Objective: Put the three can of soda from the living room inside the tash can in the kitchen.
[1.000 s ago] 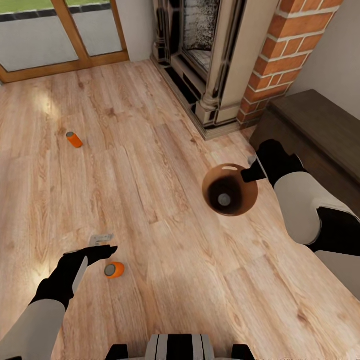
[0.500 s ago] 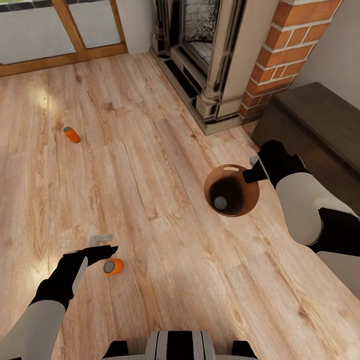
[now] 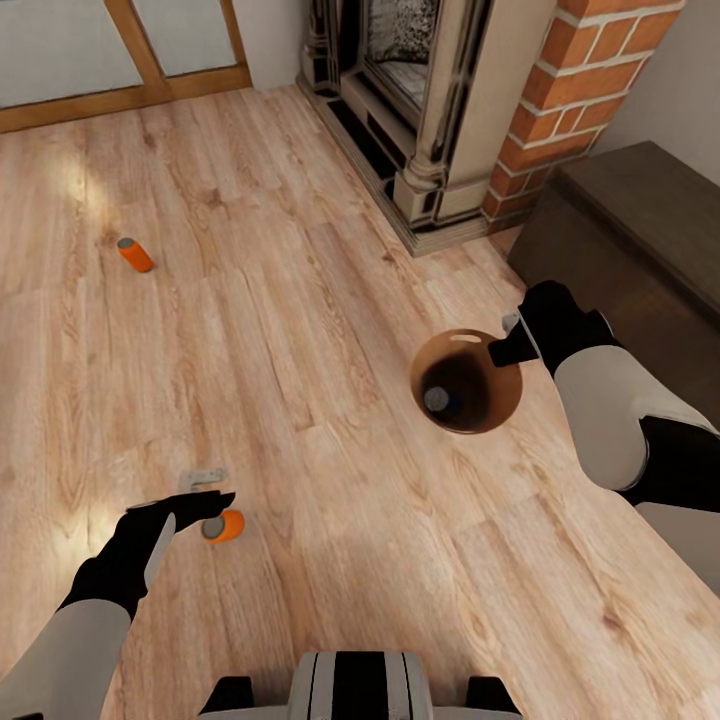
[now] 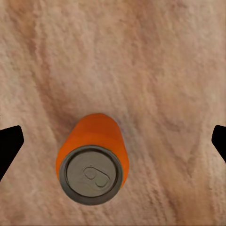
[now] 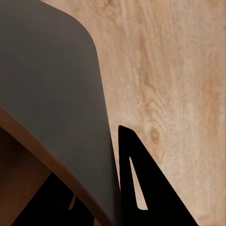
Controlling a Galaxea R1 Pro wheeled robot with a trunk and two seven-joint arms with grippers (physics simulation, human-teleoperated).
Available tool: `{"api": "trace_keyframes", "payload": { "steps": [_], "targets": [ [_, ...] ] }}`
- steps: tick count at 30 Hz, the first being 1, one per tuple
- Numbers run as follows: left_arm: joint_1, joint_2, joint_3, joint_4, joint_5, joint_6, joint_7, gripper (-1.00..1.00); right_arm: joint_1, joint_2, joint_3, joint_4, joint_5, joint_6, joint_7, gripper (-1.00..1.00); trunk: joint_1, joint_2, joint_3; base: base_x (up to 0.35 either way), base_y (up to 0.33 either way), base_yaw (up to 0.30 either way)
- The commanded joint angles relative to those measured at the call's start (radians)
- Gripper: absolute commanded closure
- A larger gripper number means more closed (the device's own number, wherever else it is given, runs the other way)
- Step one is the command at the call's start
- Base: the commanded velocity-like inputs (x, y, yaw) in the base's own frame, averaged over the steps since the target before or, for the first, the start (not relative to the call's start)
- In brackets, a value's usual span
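Under my left gripper (image 4: 113, 136), fingers spread wide, an orange soda can (image 4: 91, 160) stands on the floor: light, rigid, slick, likely to tip; I'd pinch its sides.

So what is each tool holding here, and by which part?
The right tool grips the trash can by its rim. The left tool is open above a soda can, holding nothing.

1. The floor (image 3: 330, 300) is made of light wood planks.
2. A bright patch of light lies on the planks at the left.
3. A fireplace (image 3: 410, 90) with pale stone posts stands at the back.
4. Red bricks (image 3: 570, 90) are beside it.
5. A dark brown cabinet (image 3: 640, 230) sits at the right.
6. Wood-framed glass doors (image 3: 120, 50) are at the back left.
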Motion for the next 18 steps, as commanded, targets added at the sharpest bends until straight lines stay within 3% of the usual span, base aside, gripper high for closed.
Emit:
{"api": "trace_keyframes", "payload": {
  "steps": [1, 10, 18],
  "targets": [
    [0.000, 0.001, 0.000, 0.000, 0.000, 0.000, 0.000, -1.00, -0.001, 0.000, -0.002, 0.000, -0.010, 0.002, 0.003, 1.00, 0.000, 0.000, -0.002, 0.000, 0.000, 0.000],
    [0.000, 0.008, 0.000, -0.008, -0.006, -0.003, 0.005, -1.00, -0.001, -0.001, -0.002, 0.000, -0.009, 0.002, 0.002, 1.00, 0.000, 0.000, -0.015, 0.000, 0.000, 0.000],
    [0.000, 0.008, 0.000, -0.008, -0.004, -0.003, 0.009, -1.00, 0.001, -0.002, -0.002, 0.000, -0.009, 0.002, 0.002, 1.00, 0.000, 0.000, -0.025, -0.099, 0.057, 0.000]
  ]
}}
